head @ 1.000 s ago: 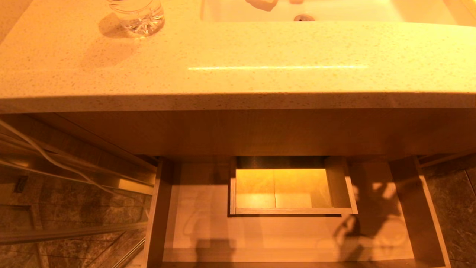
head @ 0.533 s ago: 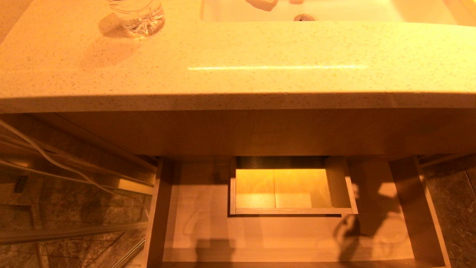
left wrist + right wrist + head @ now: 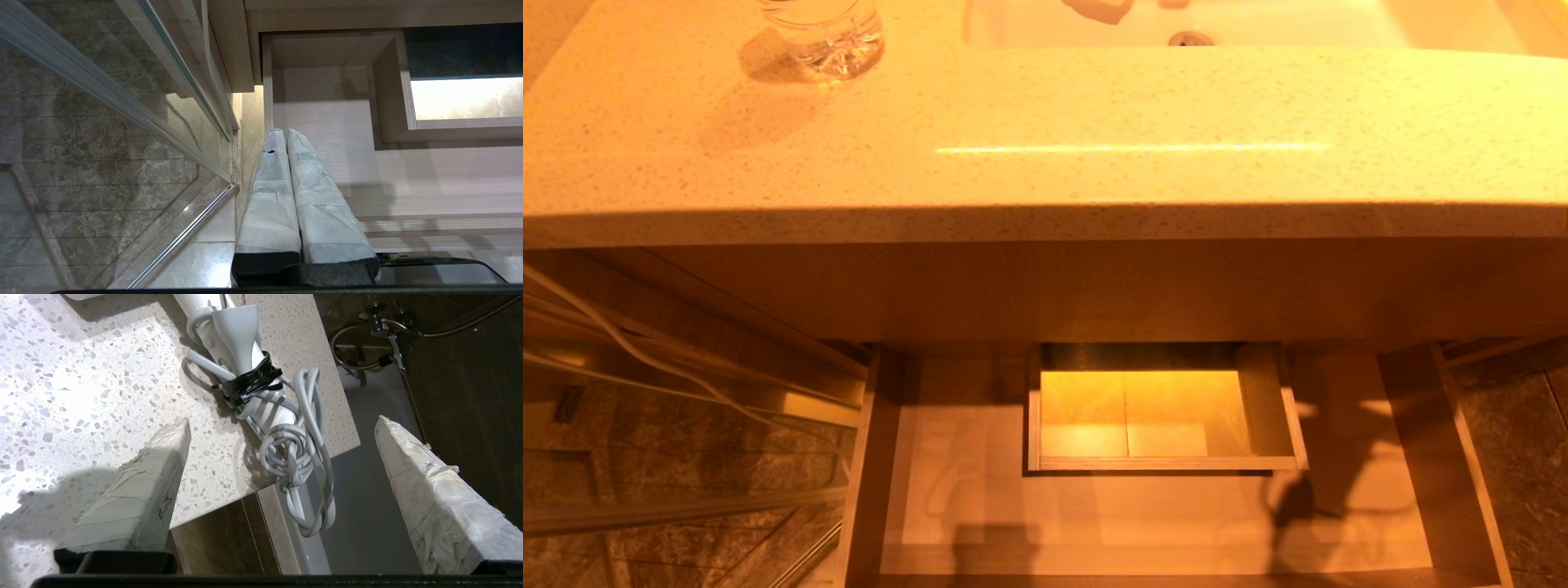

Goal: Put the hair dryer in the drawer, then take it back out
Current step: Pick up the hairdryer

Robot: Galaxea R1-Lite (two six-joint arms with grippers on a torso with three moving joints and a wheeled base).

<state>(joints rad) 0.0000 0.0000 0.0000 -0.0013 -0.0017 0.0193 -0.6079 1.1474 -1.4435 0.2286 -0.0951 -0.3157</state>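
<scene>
Drawer (image 3: 1143,514) of light wood grain, pulled out beneath the speckled countertop (image 3: 1045,131). Its floor is bare around the boxed rectangular cut-out (image 3: 1160,416), and no hair dryer lies in the part of it that the head view shows. A drinking glass (image 3: 823,33) stands on the countertop at the far left, beside the basin (image 3: 1258,20).

The white hair dryer (image 3: 241,343) lies on the speckled countertop near its corner, as the right wrist view shows. Its grey cord (image 3: 294,453) is coiled and bound to the handle with black tape (image 3: 249,381), and loops of the cord hang over the counter edge.

The right gripper (image 3: 282,424) hangs above the dryer with its wrapped fingers (image 3: 159,473) spread wide, one to either side of the cord bundle, touching nothing and holding nothing.

The left gripper (image 3: 284,132) is parked beside the drawer's left side, its padded fingers pressed together and empty.

Progress, as a judgement: the dryer rests on the counter and not in the drawer. Whether it has yet to go in or is already back out cannot be told from these views.
</scene>
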